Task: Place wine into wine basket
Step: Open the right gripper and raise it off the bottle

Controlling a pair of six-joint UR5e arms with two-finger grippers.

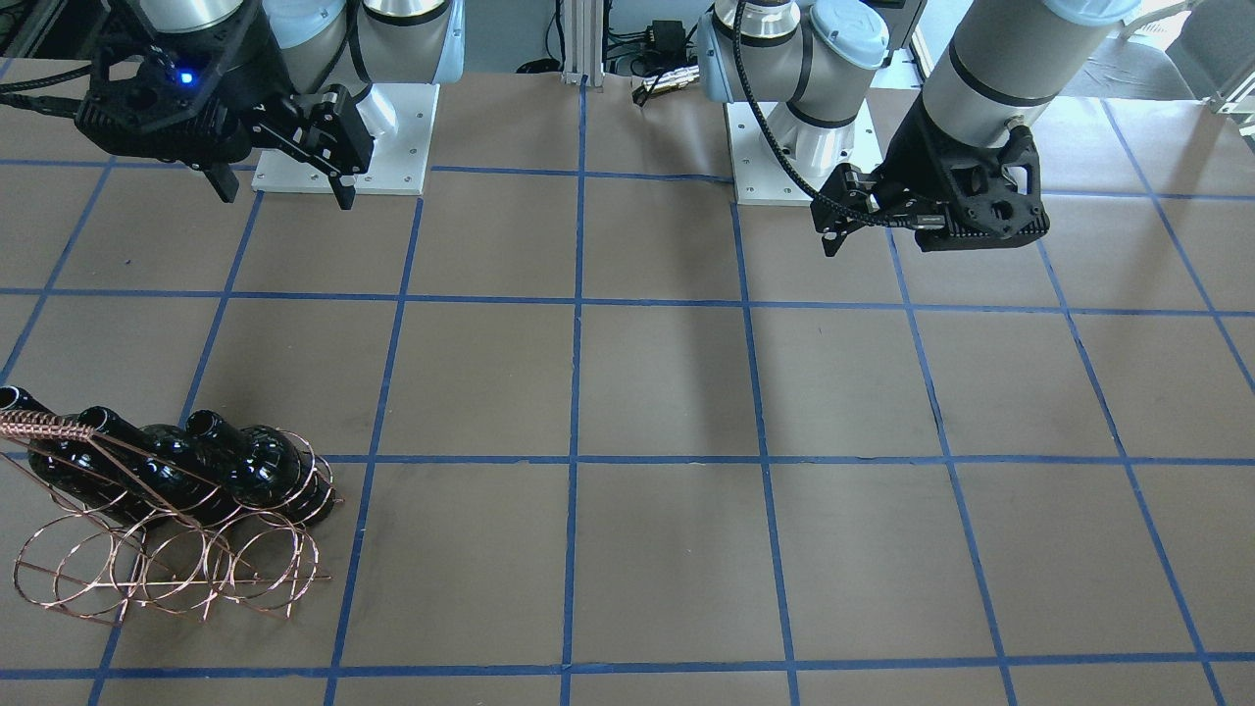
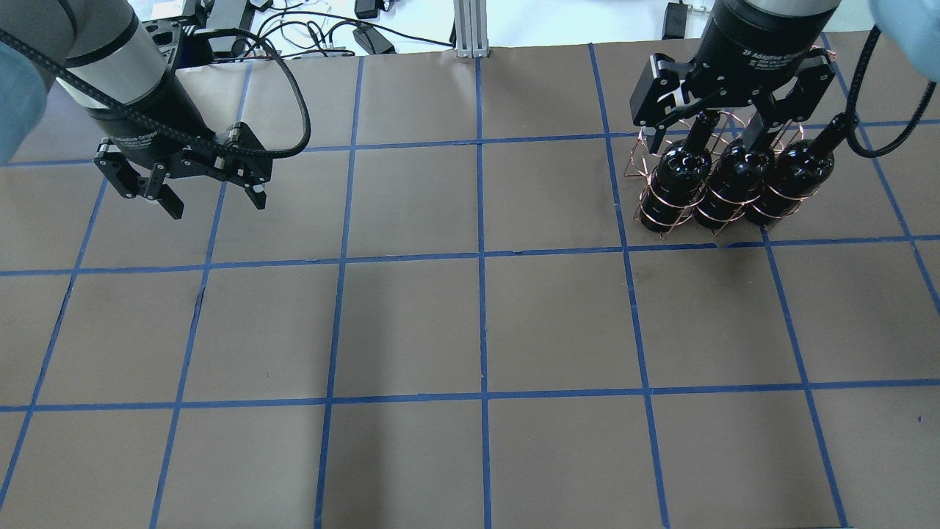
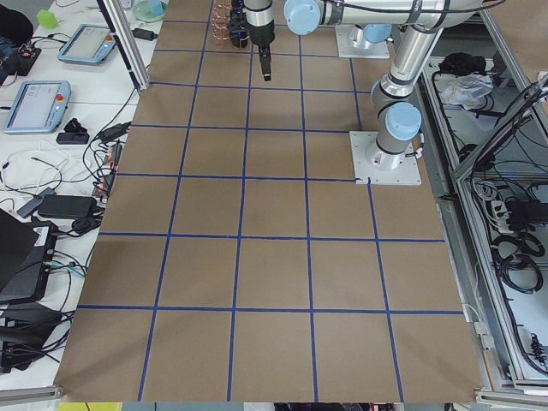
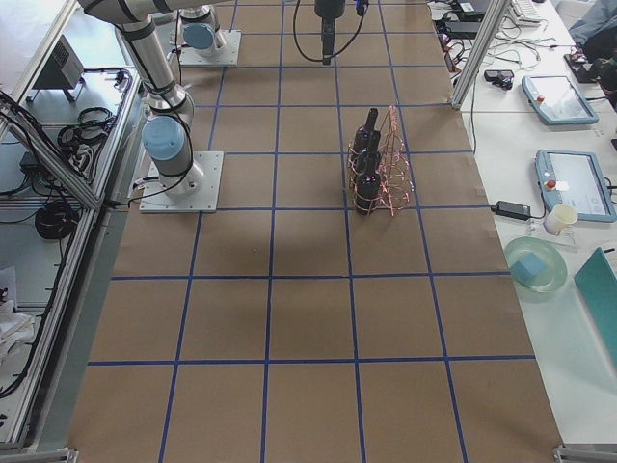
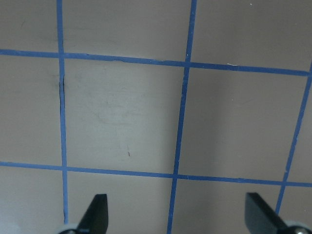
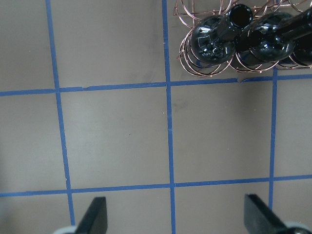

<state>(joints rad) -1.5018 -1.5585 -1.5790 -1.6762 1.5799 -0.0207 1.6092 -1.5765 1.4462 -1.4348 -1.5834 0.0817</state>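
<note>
— Are the fingers holding something?
— No. The left gripper (image 5: 178, 217) and the right gripper (image 6: 178, 217) are spread wide, empty.
— Where is the wine (image 1: 257, 463)?
— In the wine basket (image 1: 176, 574), lower left, front view.

a robotics lab: robot arms (image 4: 164, 135) bolted to a brown table (image 3: 274, 274) gridded in blue tape (image 3: 240, 235), with teach pendants (image 4: 569, 183) and loose cables (image 3: 38, 175) alongside.

The right gripper (image 6: 178, 219) is hovering over the blue-taped brown table (image 6: 117, 136), fingertips (image 6: 95, 215) spread wide at the view's bottom edge, while three glossy wine bottles (image 6: 214, 41) (the rightmost one cut off) are lying side by side in the copper wine basket (image 6: 187, 66) at the top right corner.
</note>
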